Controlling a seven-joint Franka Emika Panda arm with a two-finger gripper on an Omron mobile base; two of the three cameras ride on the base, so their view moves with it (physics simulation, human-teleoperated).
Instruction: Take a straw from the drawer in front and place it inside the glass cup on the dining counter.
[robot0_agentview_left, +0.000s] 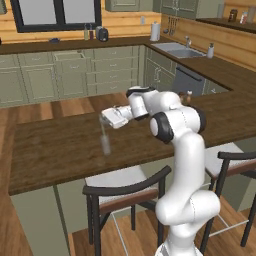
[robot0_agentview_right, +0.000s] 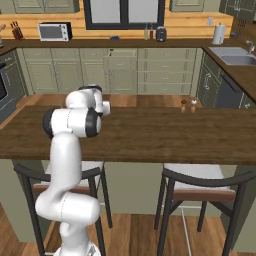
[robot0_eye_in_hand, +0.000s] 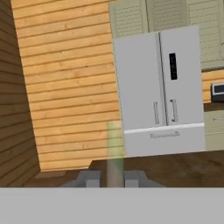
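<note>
My gripper (robot0_agentview_left: 103, 120) hovers over the dining counter (robot0_agentview_left: 55, 150), pointing left, and is shut on the straw (robot0_agentview_left: 103, 130). The straw hangs down from the fingers as a thin pale line. Directly under it stands the glass cup (robot0_agentview_left: 106, 145), a faint clear tumbler on the dark wood; the straw's lower end is at or just above its rim. In the hand view the straw (robot0_eye_in_hand: 114, 148) rises as a blurred pale band between the two fingertips of the gripper (robot0_eye_in_hand: 114, 178). The drawer (robot0_agentview_left: 70, 56) stands pulled out in the far sage-green cabinets, and the drawer (robot0_agentview_right: 122, 52) also appears below the window.
Black-framed stools (robot0_agentview_left: 125, 187) (robot0_agentview_right: 200, 177) are tucked under the counter's near edge. Two small shakers (robot0_agentview_right: 188, 105) stand on the counter's far side to the right. A sink (robot0_agentview_left: 180, 50) is at the back right, and a steel fridge (robot0_eye_in_hand: 162, 87) lies ahead of the hand.
</note>
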